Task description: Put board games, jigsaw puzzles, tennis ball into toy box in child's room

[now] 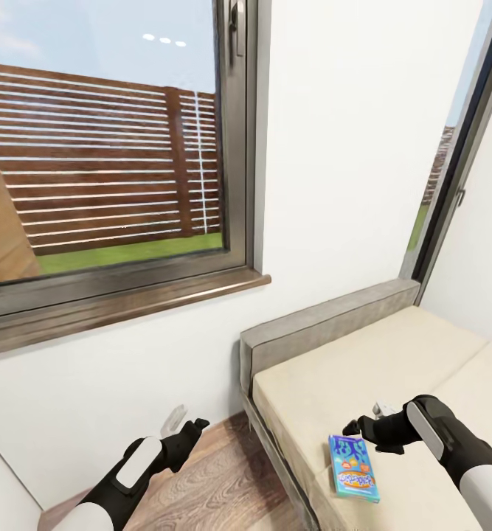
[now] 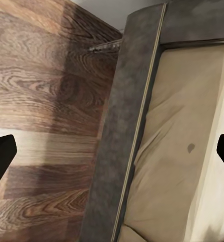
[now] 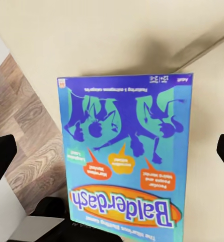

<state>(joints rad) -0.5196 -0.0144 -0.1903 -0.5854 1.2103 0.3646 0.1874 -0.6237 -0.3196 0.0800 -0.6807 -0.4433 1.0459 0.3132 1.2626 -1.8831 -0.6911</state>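
One board game (image 1: 354, 467), a blue Balderdash box, lies flat on the bed's (image 1: 393, 361) beige mattress near its floor-side edge. My right gripper (image 1: 355, 427) hovers just above the box's far end, open and holding nothing. In the right wrist view the box (image 3: 127, 156) lies directly below, between the spread fingertips (image 3: 1, 161). My left gripper (image 1: 198, 426) is open over the wood floor beside the bed. The left wrist view looks down on the bed's grey frame (image 2: 124, 126) and mattress. The table, toy box, puzzles and tennis ball are out of view.
A grey headboard (image 1: 327, 324) runs along the white wall. A large window with a dark sill (image 1: 127, 295) fills the wall on the left, and another window (image 1: 452, 184) is at the right. Wood floor (image 1: 223, 479) lies between my left arm and the bed.
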